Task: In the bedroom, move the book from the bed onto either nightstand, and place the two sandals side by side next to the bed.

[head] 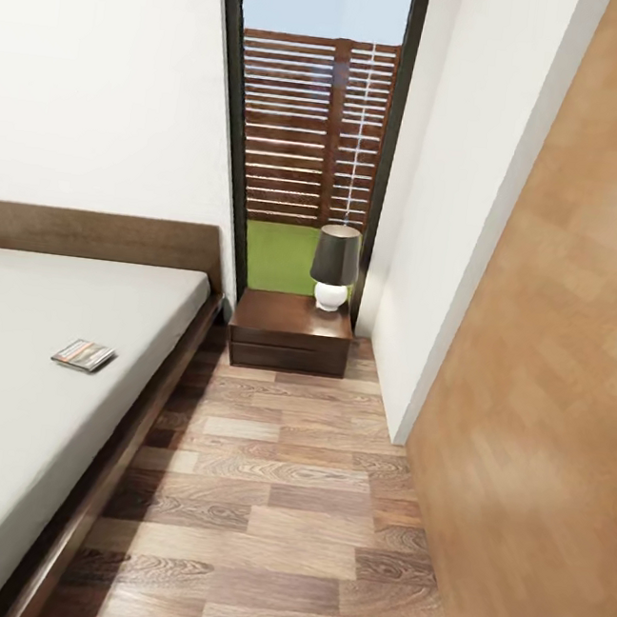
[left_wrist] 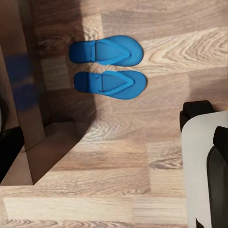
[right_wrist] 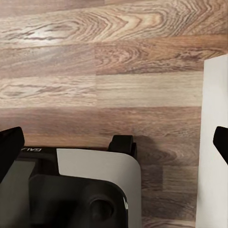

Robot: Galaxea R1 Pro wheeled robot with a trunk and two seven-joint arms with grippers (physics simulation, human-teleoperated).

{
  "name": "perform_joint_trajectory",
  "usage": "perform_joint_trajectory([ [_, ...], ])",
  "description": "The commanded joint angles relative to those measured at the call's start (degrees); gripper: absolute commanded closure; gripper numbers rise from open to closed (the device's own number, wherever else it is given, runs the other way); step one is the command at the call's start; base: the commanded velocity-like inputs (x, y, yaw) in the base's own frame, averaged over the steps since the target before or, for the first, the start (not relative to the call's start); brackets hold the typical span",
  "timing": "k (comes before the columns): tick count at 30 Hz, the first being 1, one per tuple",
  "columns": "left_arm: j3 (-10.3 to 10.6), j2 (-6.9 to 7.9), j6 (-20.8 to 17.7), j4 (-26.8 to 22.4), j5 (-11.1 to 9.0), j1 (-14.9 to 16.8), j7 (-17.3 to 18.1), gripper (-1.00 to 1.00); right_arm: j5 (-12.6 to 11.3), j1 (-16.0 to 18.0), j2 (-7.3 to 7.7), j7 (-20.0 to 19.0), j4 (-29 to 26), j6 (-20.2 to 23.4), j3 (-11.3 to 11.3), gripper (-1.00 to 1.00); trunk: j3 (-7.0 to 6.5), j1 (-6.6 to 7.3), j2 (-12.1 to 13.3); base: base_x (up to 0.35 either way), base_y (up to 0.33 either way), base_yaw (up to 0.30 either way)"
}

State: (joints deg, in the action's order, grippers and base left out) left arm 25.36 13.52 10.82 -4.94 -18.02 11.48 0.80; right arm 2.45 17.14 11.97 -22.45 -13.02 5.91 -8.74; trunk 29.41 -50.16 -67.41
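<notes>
Bedroom, plank floor (head: 306, 500), window ahead. Finger state of both arms can't be told from the dark edge slivers; nothing seems held. The sandals (left_wrist: 107, 66) lie side by side by a wooden edge, the book (head: 83, 355) flat on the bed (head: 10, 409), well apart from the nightstand (head: 288, 321). Risk: thin book slides on the mattress at pickup, or placing it bumps the lamp (head: 334, 265).

A small thin paperback book (head: 84, 355) lies flat on the pale-grey mattress of the dark-framed bed (head: 85, 503), near its floor-side edge. Beyond the headboard, a low reddish-brown wooden nightstand (head: 291, 333) carries a dark-shaded white lamp (head: 334, 266) at its far right corner.
</notes>
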Motion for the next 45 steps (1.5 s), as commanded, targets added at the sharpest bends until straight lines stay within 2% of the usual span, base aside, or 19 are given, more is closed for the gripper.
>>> perform_joint_trajectory([
  [1,0.5,0.02,0.2,0.0,-0.6,0.0,0.1,-1.0,0.2,0.0,-0.02,-0.3,-0.1,0.1,-0.5,-1.0,0.06,0.0,0.0,0.025,0.0,-0.021],
  [20,0.5,0.05,0.2,0.0,-0.6,0.0,0.1,-1.0,0.4,0.0,-0.11,0.0,0.1,-1.4,-0.4,-1.0,0.07,0.0,0.0,0.055,0.0,-0.005],
  [45,0.5,0.05,0.2,0.0,-0.6,0.0,0.1,-1.0,0.4,0.0,-0.13,0.1,0.1,-1.4,-0.3,-1.0,0.08,0.0,0.0,0.216,0.0,0.0],
])
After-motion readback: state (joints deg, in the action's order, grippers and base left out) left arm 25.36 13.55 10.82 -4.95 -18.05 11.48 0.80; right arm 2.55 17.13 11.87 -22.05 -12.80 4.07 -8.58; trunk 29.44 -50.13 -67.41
